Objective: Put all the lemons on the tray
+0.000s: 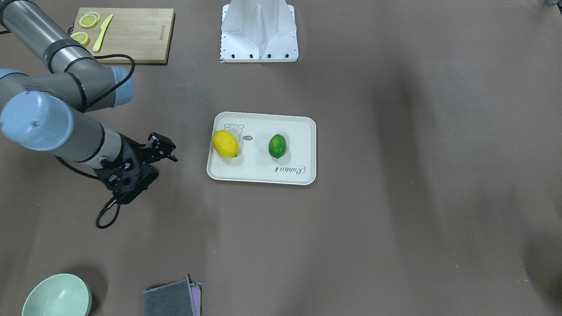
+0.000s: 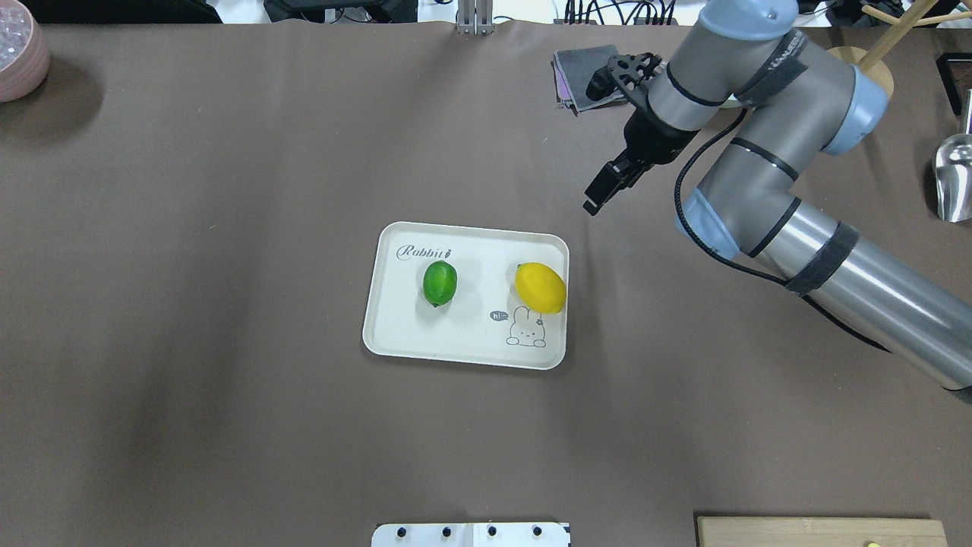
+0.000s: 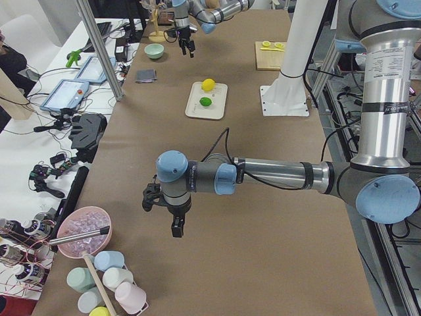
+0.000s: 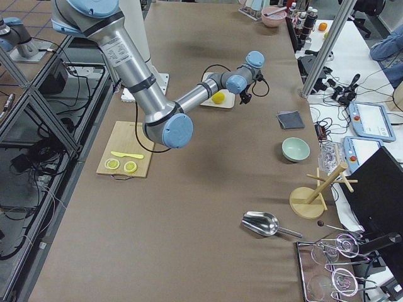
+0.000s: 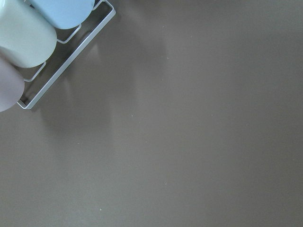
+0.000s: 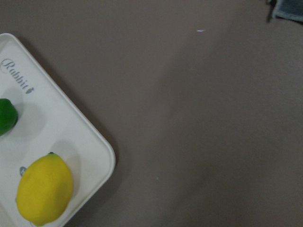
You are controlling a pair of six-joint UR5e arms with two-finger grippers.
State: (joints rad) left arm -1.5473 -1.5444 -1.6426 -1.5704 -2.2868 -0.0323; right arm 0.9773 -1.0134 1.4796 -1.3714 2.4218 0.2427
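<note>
The cream-white tray (image 1: 263, 173) lies mid-table. The yellow lemon (image 1: 225, 143) rests on it near the rabbit drawing, and the green lemon (image 1: 277, 145) rests near its middle. Both also show in the overhead view, yellow (image 2: 540, 287) and green (image 2: 440, 282), and in the right wrist view, yellow (image 6: 45, 189) and green (image 6: 5, 116). My right gripper (image 2: 604, 190) hovers beside the tray's far right corner, open and empty. My left gripper (image 3: 176, 229) shows only in the exterior left view, far from the tray, over bare table. I cannot tell if it is open.
A wooden cutting board (image 1: 131, 35) with lemon slices (image 1: 89, 19) and a yellow knife (image 1: 103, 33) lies near the robot's base (image 1: 259, 33). A green bowl (image 1: 57, 296) and grey cloth (image 1: 171, 298) sit at the far edge. A cup rack (image 5: 28, 38) is near the left wrist.
</note>
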